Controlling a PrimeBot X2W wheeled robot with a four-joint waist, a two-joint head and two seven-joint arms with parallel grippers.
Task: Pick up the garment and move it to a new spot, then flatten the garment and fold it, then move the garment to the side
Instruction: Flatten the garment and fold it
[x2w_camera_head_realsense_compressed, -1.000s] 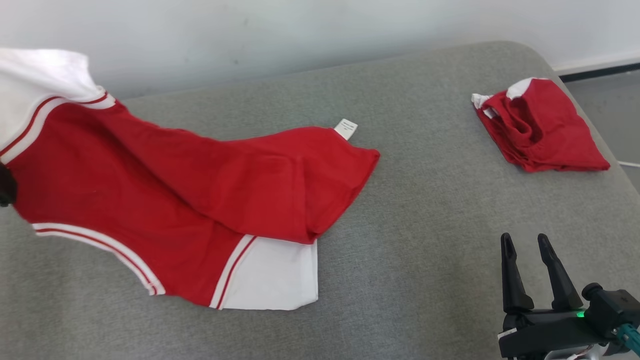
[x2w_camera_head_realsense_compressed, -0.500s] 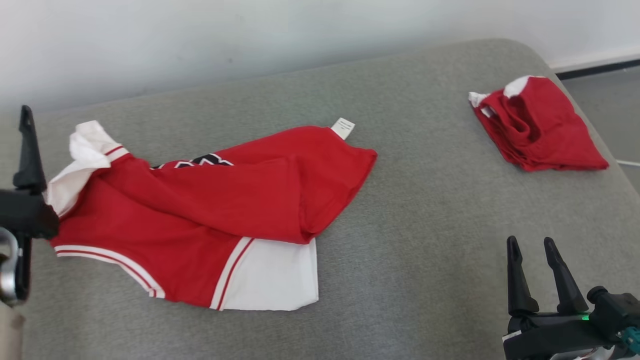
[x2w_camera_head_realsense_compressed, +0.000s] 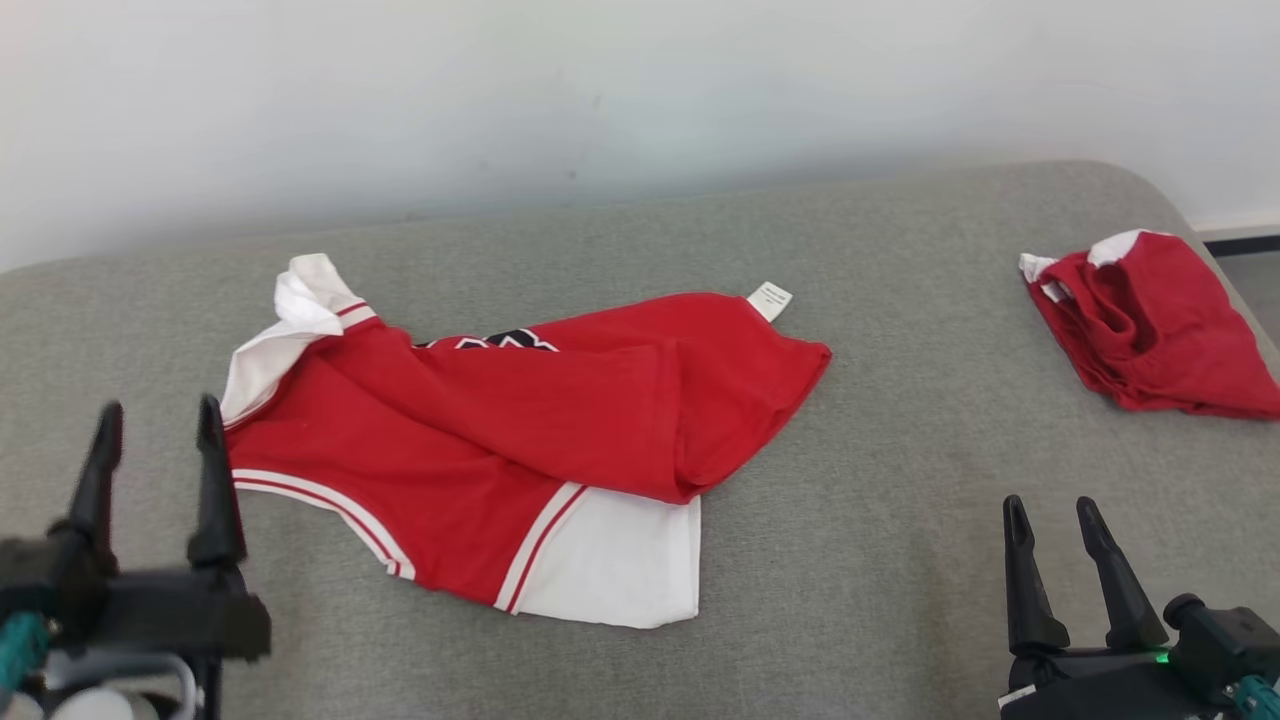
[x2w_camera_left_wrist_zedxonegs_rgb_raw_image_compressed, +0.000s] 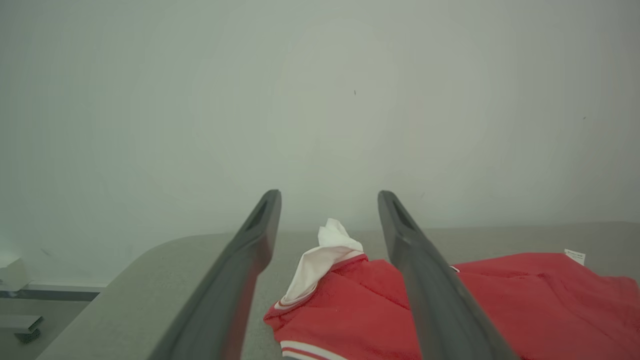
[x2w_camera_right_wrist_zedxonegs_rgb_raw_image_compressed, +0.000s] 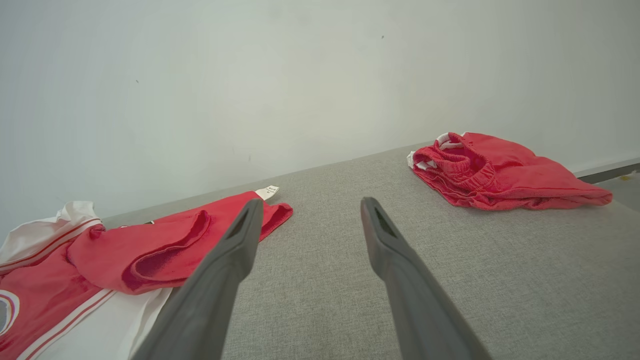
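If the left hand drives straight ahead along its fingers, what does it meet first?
Likely the wall: the hand would pass over the garment, whose raised white end shows between the fingers of the left hand. Depth unclear.

The garment (x2w_camera_head_realsense_compressed: 470, 430) is bright red with white panels, red-and-white stripe trim and dark numbers edged in white; its label (x2w_camera_head_realsense_compressed: 771, 300) is white. The far-right bundle (x2w_camera_head_realsense_compressed: 1160, 335) is red with white bits. The counter (x2w_camera_head_realsense_compressed: 900, 500) is grey weave, the wall (x2w_camera_head_realsense_compressed: 600, 100) off-white. The left gripper (x2w_camera_head_realsense_compressed: 159, 405) and right gripper (x2w_camera_head_realsense_compressed: 1049, 503) are black.
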